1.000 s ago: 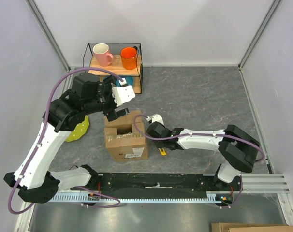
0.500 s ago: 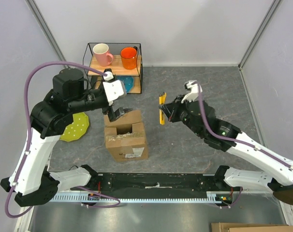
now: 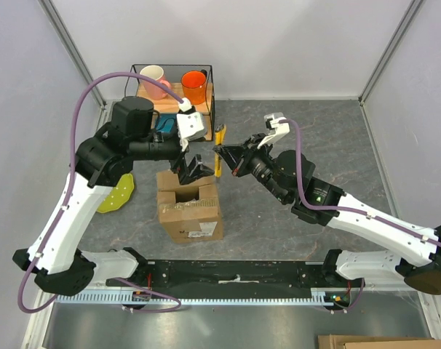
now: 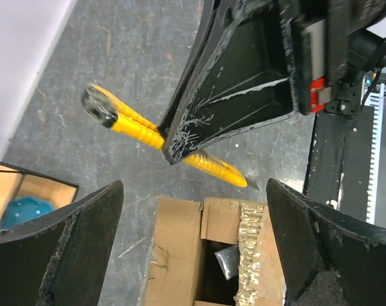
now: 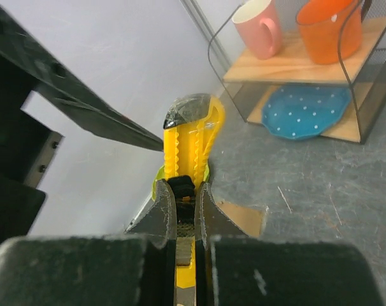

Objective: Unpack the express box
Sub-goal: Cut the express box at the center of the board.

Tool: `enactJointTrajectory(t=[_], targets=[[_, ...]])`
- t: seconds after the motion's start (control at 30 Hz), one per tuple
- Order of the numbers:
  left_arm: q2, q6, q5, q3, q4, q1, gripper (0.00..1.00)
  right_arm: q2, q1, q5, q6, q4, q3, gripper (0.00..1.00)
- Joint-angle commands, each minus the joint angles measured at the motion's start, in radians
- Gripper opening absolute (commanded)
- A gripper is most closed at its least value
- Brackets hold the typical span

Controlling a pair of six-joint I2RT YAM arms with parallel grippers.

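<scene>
Box (image 3: 190,211) left of tabletop centre, toward near edge, top flaps open. Our left tool (image 3: 192,168) hovering over it, spread wide. Our right tool (image 3: 226,154) pinching yellow knife (image 5: 192,140) midair, far-edge side of box.

A black wire rack (image 3: 209,102) at the counter's (image 3: 315,145) far edge carries a pink mug (image 3: 153,76) and an orange mug (image 3: 194,86) on its wooden top shelf, with a blue dotted plate (image 5: 306,111) below. A yellow-green plate (image 3: 118,195) lies at left. A yellow utility knife (image 3: 220,149) is aloft beside the rack.
</scene>
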Motion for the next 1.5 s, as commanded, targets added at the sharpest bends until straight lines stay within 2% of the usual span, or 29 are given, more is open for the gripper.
enactJointTrajectory(t=[0.0,0.2,0.47,0.53,0.57,0.6,0.67,0.7,0.77,0.87,0.9,1.03,1.13,1.17,1.23,1.27,1.33,1.37,1.43,1.47], targets=[[0.002,-0.104,0.038,-0.026,0.050,-0.002,0.99,-0.013,0.025,0.079,-0.075,0.142,0.070,0.00],[-0.006,-0.187,0.064,-0.074,0.080,-0.002,0.99,0.004,0.081,0.145,-0.157,0.206,0.076,0.00],[0.014,-0.265,0.095,-0.066,0.136,-0.002,0.99,0.036,0.158,0.231,-0.262,0.323,0.059,0.00],[0.006,-0.280,0.098,-0.079,0.161,-0.002,0.96,0.036,0.176,0.243,-0.285,0.346,0.051,0.00],[0.006,-0.283,0.107,-0.089,0.166,-0.002,0.92,0.036,0.179,0.253,-0.289,0.359,0.047,0.00],[0.006,-0.285,0.114,-0.094,0.167,-0.002,0.81,0.033,0.186,0.256,-0.298,0.370,0.041,0.00],[0.008,-0.280,0.130,-0.105,0.158,-0.001,0.65,0.018,0.193,0.280,-0.307,0.393,0.021,0.00],[0.008,-0.270,0.131,-0.106,0.149,-0.002,0.50,0.009,0.196,0.288,-0.321,0.402,0.011,0.00],[0.005,-0.256,0.148,-0.112,0.126,-0.001,0.36,-0.014,0.196,0.300,-0.327,0.418,-0.012,0.00],[0.002,-0.253,0.159,-0.113,0.117,-0.002,0.05,-0.031,0.198,0.294,-0.339,0.412,-0.022,0.00],[0.003,-0.254,0.162,-0.111,0.117,-0.002,0.02,-0.033,0.198,0.291,-0.341,0.409,-0.025,0.00],[0.002,-0.244,0.182,-0.070,0.097,-0.001,0.02,-0.083,0.198,0.240,-0.354,0.387,-0.065,0.03],[0.011,-0.221,0.229,-0.018,0.054,0.004,0.02,-0.152,0.196,0.165,-0.380,0.358,-0.119,0.19],[0.020,-0.208,0.254,-0.002,0.034,0.005,0.02,-0.169,0.196,0.138,-0.396,0.340,-0.130,0.35],[0.045,-0.202,0.330,0.041,-0.020,0.005,0.02,-0.215,0.196,0.057,-0.426,0.297,-0.160,0.52],[0.052,-0.187,0.363,0.055,-0.037,0.005,0.02,-0.231,0.189,0.017,-0.452,0.289,-0.170,0.66],[0.077,-0.176,0.451,0.087,-0.090,0.007,0.02,-0.257,0.180,-0.101,-0.471,0.236,-0.173,0.79],[0.086,-0.155,0.479,0.098,-0.109,0.007,0.02,-0.264,0.170,-0.138,-0.477,0.214,-0.168,0.89],[0.107,-0.139,0.536,0.127,-0.162,0.007,0.02,-0.269,0.123,-0.297,-0.477,0.189,-0.154,0.98],[0.117,-0.121,0.553,0.136,-0.184,0.007,0.02,-0.266,0.079,-0.356,-0.471,0.183,-0.144,0.98]])
